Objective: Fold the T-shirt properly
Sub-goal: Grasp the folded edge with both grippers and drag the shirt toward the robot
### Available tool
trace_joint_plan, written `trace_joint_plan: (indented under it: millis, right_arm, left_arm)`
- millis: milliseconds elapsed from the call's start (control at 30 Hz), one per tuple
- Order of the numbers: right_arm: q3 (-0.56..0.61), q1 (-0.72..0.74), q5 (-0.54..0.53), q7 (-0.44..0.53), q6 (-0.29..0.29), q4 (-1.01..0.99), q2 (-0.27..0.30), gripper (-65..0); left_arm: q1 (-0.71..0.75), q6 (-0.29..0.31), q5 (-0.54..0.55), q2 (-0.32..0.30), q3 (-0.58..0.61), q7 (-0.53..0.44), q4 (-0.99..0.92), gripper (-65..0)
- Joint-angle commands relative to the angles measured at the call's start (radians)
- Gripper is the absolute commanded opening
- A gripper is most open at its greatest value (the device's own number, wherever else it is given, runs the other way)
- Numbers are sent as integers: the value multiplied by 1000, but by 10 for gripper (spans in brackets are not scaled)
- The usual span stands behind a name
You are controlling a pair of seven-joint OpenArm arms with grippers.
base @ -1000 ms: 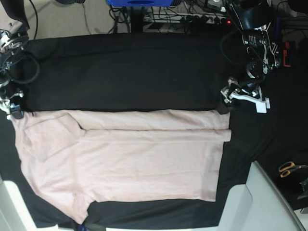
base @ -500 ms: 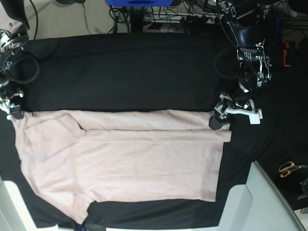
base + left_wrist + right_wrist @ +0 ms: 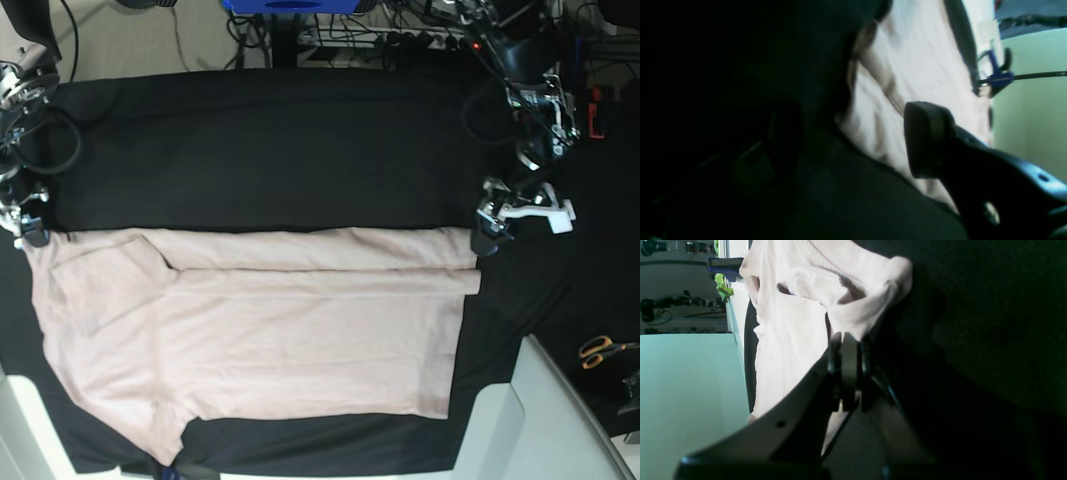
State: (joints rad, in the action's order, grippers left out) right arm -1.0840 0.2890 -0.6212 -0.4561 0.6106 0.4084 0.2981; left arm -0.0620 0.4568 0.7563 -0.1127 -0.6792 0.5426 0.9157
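My right claw [image 3: 848, 340] pinches the T-shirt [image 3: 260, 330] corner, pinning it for folding; the shirt spreads flat from there. My left claw [image 3: 497, 222] gapes wide just beside the opposite corner, ready to bite.

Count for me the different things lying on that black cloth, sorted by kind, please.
Pale pink T-shirt: 1
Orange-handled scissors: 1
Total: 2 things on the black table cloth
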Motion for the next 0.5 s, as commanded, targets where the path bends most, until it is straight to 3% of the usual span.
trace_joint_plan:
  millis: [0, 467]
  right_arm:
    - [3, 13, -10, 0, 10, 11, 16, -648]
    - [3, 11, -10, -2, 10, 11, 16, -648]
  left_arm:
    - [-8, -22, -19, -8, 8, 6, 6, -186]
    - [-63, -22, -19, -3, 180, -52, -85, -186]
